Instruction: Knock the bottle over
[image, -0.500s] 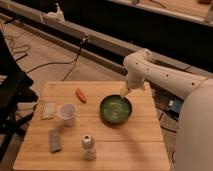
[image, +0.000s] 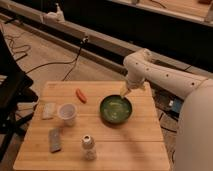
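The bottle (image: 88, 147) is small, whitish and ribbed with a round pale cap. It stands upright near the front edge of the wooden table (image: 145, 145). My gripper (image: 124, 90) hangs from the white arm (image: 150, 70) at the back right, just above the far rim of the green bowl (image: 115, 109). It is well apart from the bottle, up and to the right of it.
A translucent plastic cup (image: 67, 113) stands left of the bowl. An orange carrot-like thing (image: 80, 95) lies behind it. A pale packet (image: 48, 110) and a grey flat object (image: 55, 139) lie at the left. A black chair (image: 12, 95) stands left of the table.
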